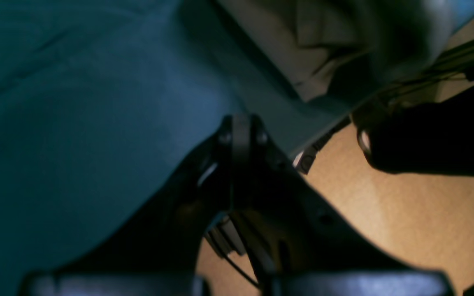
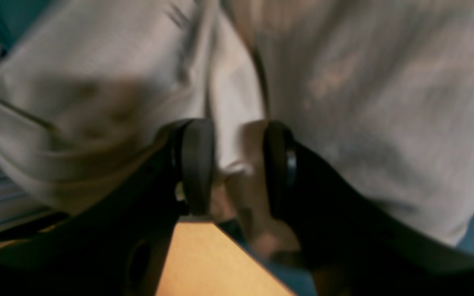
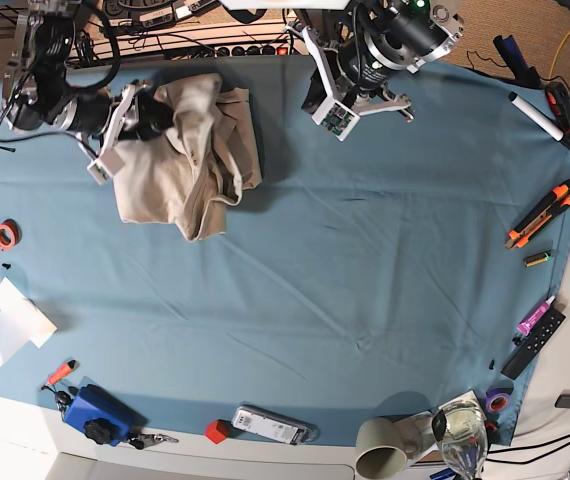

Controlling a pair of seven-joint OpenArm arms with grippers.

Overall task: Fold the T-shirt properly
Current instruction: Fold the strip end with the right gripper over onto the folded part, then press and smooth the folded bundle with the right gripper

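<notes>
The beige T-shirt (image 3: pixel 185 160) lies bunched and partly folded at the back left of the teal table cloth (image 3: pixel 365 280). My right gripper (image 3: pixel 157 115) reaches into its upper left edge. Up close, the right gripper (image 2: pixel 237 139) is shut on a thick fold of the T-shirt (image 2: pixel 364 102), with cloth filling the gap between its pads. My left gripper (image 3: pixel 313 98) hovers near the table's back edge, to the right of the shirt and apart from it. The left gripper (image 1: pixel 241 123) is shut with nothing in it, and the T-shirt (image 1: pixel 286 45) lies beyond its tips.
Small things line the cloth's edges: a red tape roll (image 3: pixel 5 234) and white paper cup (image 3: pixel 10 325) at left, a blue object (image 3: pixel 95 412) and grey device (image 3: pixel 270 425) in front, an orange knife (image 3: pixel 543 212), marker (image 3: pixel 535 115) and remote (image 3: pixel 535 345) at right.
</notes>
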